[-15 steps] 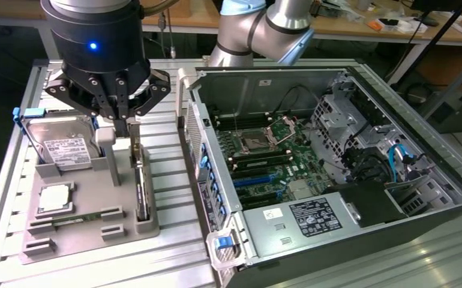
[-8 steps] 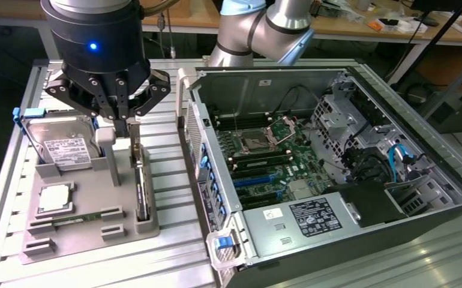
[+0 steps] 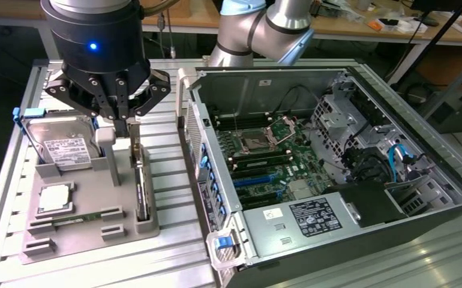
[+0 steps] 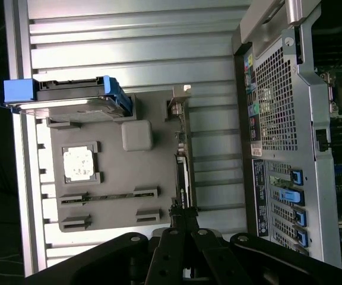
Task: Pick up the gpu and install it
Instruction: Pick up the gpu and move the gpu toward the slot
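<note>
The gpu is a thin card standing on edge in a slot on the exterior view's right side of the grey holder tray. In the wrist view the gpu shows edge-on, with its metal bracket end farthest from the fingers. My gripper hangs well above the tray, over the card, with its black fingers pressed together. The gripper is shut and nothing shows between its jaws. The open computer case lies to the exterior view's right, its motherboard exposed.
On the tray are a silver hard drive with a white label in a blue-clipped bracket, a square processor, a narrow memory stick and a pale post. The case's perforated side wall stands beside the tray. Cluttered benches run along the back.
</note>
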